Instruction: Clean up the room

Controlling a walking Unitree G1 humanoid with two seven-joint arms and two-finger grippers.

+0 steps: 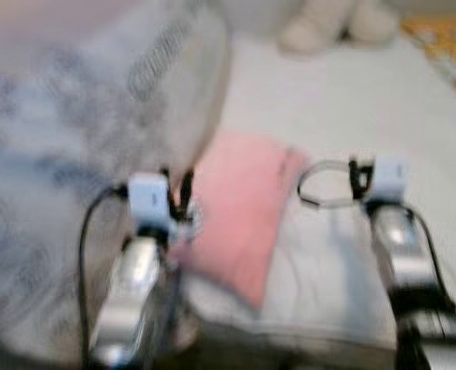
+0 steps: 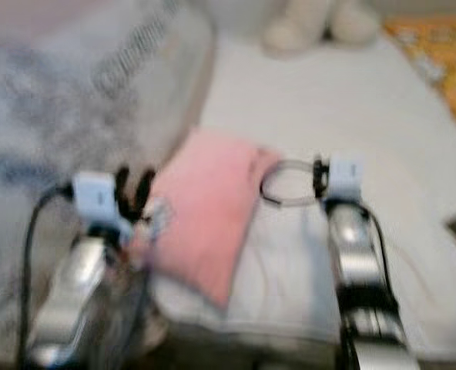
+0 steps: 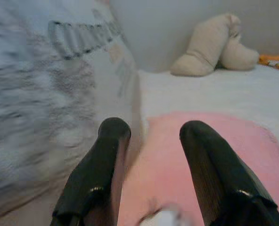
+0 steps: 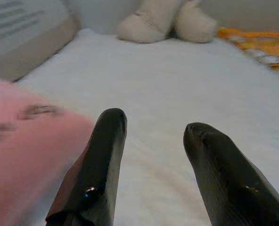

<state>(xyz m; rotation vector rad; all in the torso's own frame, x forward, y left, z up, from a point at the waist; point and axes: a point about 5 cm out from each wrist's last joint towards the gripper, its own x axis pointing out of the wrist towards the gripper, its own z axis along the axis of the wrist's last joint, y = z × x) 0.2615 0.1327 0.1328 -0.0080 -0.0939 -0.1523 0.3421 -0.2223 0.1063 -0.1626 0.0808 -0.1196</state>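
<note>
The scene is blurred, but a pink cushion (image 1: 239, 212) lies on the white bed (image 1: 343, 116), at its near edge, and it reads as the thing to be tidied. Taking the cushion as landmark: a grey patterned blanket (image 1: 66, 146) is heaped against its left side, a cream plush toy (image 3: 215, 44) sits well beyond it at the far end of the bed, and an orange patterned cloth (image 2: 436, 54) lies far off to its right. The cushion's long axis seems to run from the near edge away toward the plush toy, slightly slanted. The left gripper (image 3: 151, 136) hovers well above the cushion's left border, where it meets the blanket, with its fingers spread apart and holding nothing. The right gripper (image 4: 153, 136) is just beside the cushion's right edge, over bare sheet, fingers likewise parted and empty. The left arm looks nearer; the cushion lies directly ahead of and below its jaws, but a long descent is needed.
</note>
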